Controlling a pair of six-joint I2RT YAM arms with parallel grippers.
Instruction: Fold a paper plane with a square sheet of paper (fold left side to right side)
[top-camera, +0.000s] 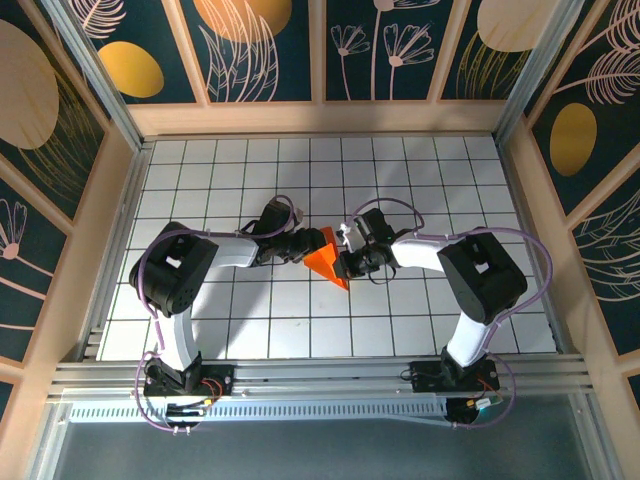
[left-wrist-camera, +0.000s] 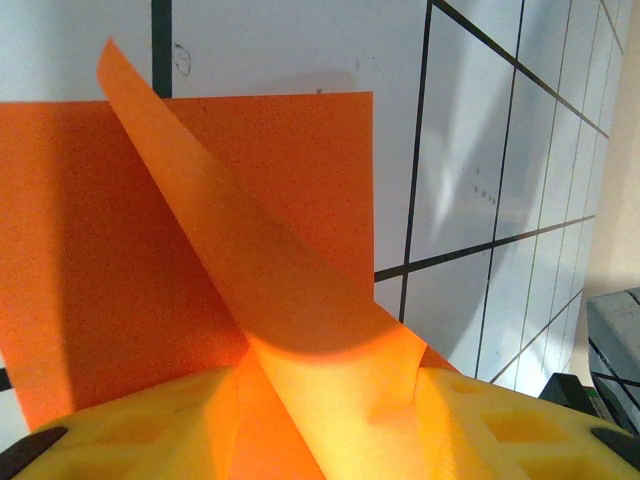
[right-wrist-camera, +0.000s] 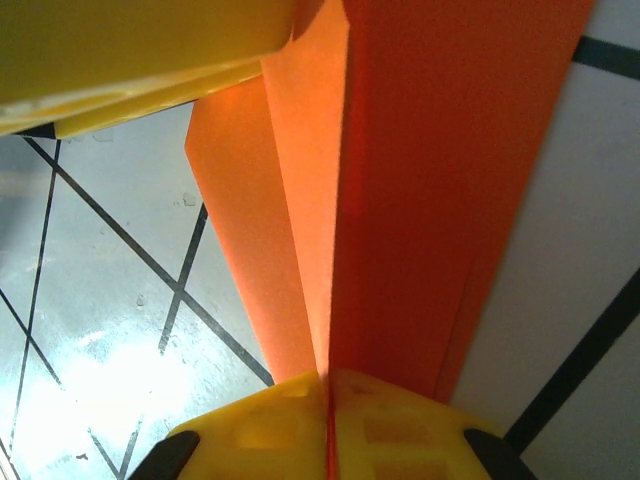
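From overhead, the orange paper (top-camera: 326, 258) was seen wedged between the left gripper (top-camera: 306, 250) and the right gripper (top-camera: 346, 262). At the left wrist, a curled flap was framed by half-parted fingers (left-wrist-camera: 520, 430), but no grip could be confirmed. At the right wrist, the paper's fold was pinched tight between the pads (right-wrist-camera: 400, 420).

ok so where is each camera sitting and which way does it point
Top external: above and behind the robot, looking down on the tiled table; left gripper and right gripper meet at the orange sheet.
Left wrist: on the left arm, looking along its yellow fingers at the curling sheet.
Right wrist: on the right arm, past its shut yellow fingers along the sheet's crease.
Both wrist views share the sheet and table.
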